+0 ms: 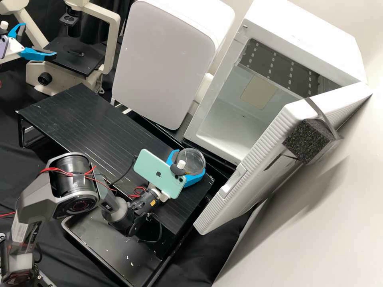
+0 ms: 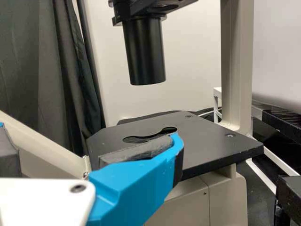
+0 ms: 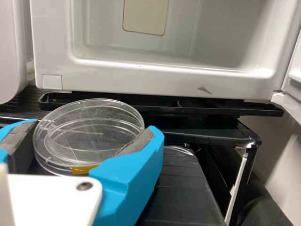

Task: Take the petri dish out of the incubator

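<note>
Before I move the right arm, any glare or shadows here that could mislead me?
High view: a soft shadow lies on the wall beside the open incubator door. Right wrist view: pale reflections cross the clear petri dish, though its rim reads well. Left wrist view: no strong glare; the black microscope tube stands dark against a bright background.

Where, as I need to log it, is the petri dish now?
In the high view, the petri dish is between the fingers of the right gripper, at the right end of the black stand, outside the open incubator.

Petri dish (image 1: 193, 158) before incubator (image 1: 303, 34), microscope (image 1: 74, 59) far left
</note>
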Tool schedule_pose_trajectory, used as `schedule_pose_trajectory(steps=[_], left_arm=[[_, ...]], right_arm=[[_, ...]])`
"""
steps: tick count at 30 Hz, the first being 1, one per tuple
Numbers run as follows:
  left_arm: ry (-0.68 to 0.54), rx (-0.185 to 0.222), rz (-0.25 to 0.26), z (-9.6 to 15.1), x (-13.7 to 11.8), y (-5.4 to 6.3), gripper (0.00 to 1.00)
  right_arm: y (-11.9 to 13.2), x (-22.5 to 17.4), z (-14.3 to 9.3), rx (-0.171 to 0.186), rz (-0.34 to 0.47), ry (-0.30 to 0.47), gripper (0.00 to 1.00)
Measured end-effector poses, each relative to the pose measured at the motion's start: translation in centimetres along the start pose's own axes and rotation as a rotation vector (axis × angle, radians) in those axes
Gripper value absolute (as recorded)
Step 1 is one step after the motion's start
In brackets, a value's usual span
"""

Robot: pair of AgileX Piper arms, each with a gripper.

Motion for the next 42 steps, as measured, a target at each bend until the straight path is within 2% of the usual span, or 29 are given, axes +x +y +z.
schedule_pose_trajectory(steps=[4, 8, 14, 28, 34, 40, 42], left_arm=[[0.000, 0.000, 0.000, 0.0, 0.0, 0.0, 1.00], [0.000, 0.000, 0.000, 0.0, 0.0, 0.0, 1.00], [0.000, 0.000, 0.000, 0.0, 0.0, 0.0, 1.00], [0.000, 0.000, 0.000, 0.0, 0.0, 0.0, 1.00], [0.000, 0.000, 0.000, 0.0, 0.0, 0.0, 1.00], [0.000, 0.000, 0.000, 0.0, 0.0, 0.0, 1.00], [0.000, 0.000, 0.000, 0.0, 0.0, 0.0, 1.00]], right_arm=[[0.0, -0.5, 0.0, 0.003, 0.001, -0.005, 0.00], [-0.1, -1.5, 0.0, 0.028, -0.002, -0.018, 0.00], [-0.1, -2.9, -0.5, 0.043, -0.020, -0.018, 0.00], [0.1, -3.4, -1.0, 0.030, -0.016, -0.010, 0.00], [1.4, -1.7, -0.5, 0.010, 0.024, 0.007, 0.00], [2.4, 0.0, -0.4, -0.015, 0.021, 0.001, 0.00], [2.4, 0.5, -0.4, -0.006, 0.010, -0.002, 0.00]])
